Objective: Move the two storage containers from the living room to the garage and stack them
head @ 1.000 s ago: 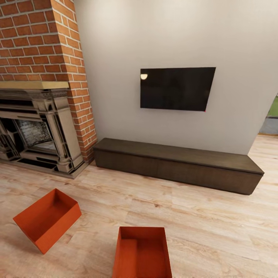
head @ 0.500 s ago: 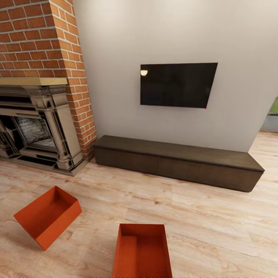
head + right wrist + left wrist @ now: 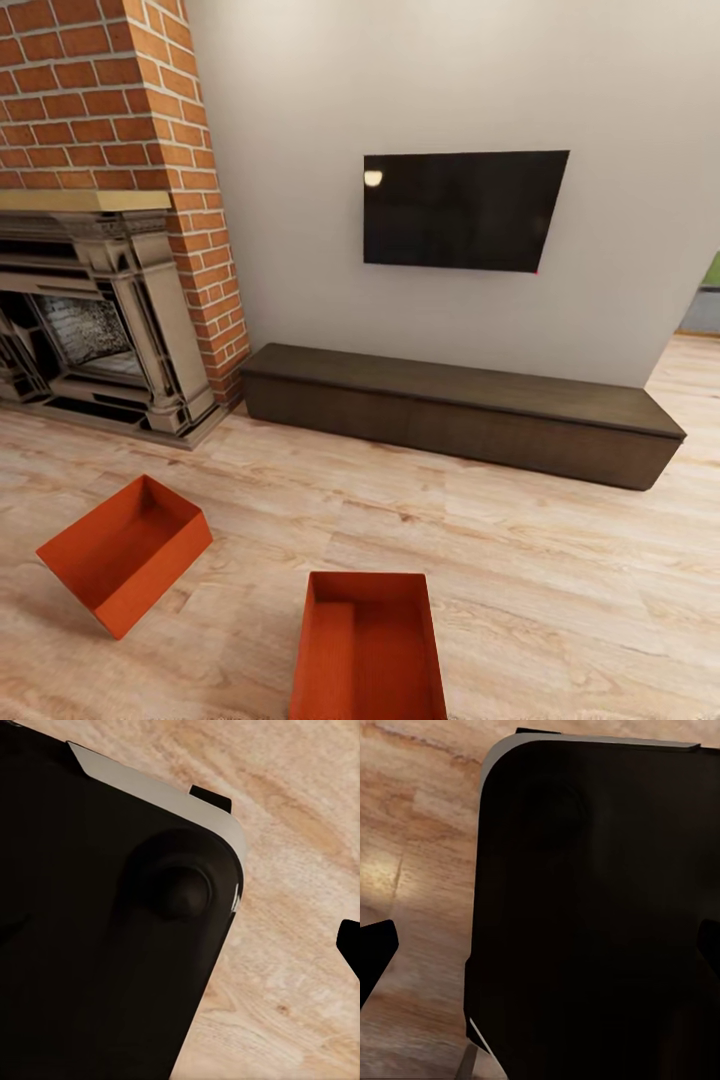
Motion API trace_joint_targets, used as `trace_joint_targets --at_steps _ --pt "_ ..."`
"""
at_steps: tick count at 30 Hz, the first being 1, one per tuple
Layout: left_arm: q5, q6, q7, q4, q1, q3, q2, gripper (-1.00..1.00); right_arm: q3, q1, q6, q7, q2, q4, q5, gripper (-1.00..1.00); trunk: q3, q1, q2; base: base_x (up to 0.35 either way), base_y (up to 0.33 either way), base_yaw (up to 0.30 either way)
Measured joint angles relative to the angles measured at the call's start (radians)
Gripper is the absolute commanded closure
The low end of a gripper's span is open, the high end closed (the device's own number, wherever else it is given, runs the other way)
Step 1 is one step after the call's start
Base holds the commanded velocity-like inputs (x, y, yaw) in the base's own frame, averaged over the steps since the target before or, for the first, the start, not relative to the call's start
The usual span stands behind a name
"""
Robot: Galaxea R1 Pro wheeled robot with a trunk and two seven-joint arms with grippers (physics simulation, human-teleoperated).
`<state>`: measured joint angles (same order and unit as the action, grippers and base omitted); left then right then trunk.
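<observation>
Two orange-red storage containers are sitting on the light wood-plank floor of the living room, both open side up and both empty. From the head view, the nearer container is lying at about six o'clock, its long side running straight away from the robot and its near end cut off by the bottom of the picture. The other container is resting at about eight o'clock, turned at an angle so that one corner is pointing toward the robot. The two are apart, with bare planks between them.

Beyond them, a long dark low cabinet is standing against the cream wall, stretching from roughly nine o'clock across to between three and four o'clock. A black wall TV is hanging above it, near twelve o'clock. A brick fireplace with a grey carved surround is filling the ten o'clock side, its base meeting the floor just beside the cabinet's end.

In the left wrist view a big dark rounded body of the robot is blocking most of the sight, with wood planks showing past it; dark finger tips are poking in at both edges, yet how wide the left gripper is standing I cannot tell. The right wrist view is showing a similar dark body over the planks, and the right gripper's spread I cannot tell either. Nothing is showing between the fingers in either view.
</observation>
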<state>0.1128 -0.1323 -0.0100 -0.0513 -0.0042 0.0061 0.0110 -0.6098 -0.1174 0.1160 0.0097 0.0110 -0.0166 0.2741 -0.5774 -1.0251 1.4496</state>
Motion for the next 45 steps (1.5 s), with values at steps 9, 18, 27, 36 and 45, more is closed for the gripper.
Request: trace_joint_targets --at_steps 9,18,27,36,45 --pt "0.006 0.001 0.002 0.001 0.0 0.004 0.001 -1.0 0.001 0.0 0.001 0.0 0.0 0.0 0.0 -1.0 -0.014 0.0 0.0 0.0 0.0 0.0" --pt "0.007 0.002 0.003 0.002 0.0 0.004 0.0 -1.0 0.001 0.0 0.0 0.0 0.0 0.0 0.0 -1.0 -0.029 0.0 0.0 0.0 -0.069 0.0" --pt "0.009 0.002 0.004 0.002 0.0 0.006 0.001 -1.0 0.0 0.0 0.0 0.0 0.0 0.0 0.0 -1.0 -0.043 0.0 0.0 0.0 -0.026 0.0" --pt "0.009 0.002 0.004 0.002 0.0 0.006 0.001 -1.0 0.0 0.0 -0.001 0.0 0.0 0.0 0.0 -1.0 -0.058 0.0 0.0 0.0 0.0 0.0" --pt "0.009 0.002 0.004 0.002 0.0 0.005 0.001 -1.0 0.0 0.0 -0.001 0.0 0.0 0.0 0.0 -1.0 -0.072 0.0 0.0 0.0 0.0 0.0"
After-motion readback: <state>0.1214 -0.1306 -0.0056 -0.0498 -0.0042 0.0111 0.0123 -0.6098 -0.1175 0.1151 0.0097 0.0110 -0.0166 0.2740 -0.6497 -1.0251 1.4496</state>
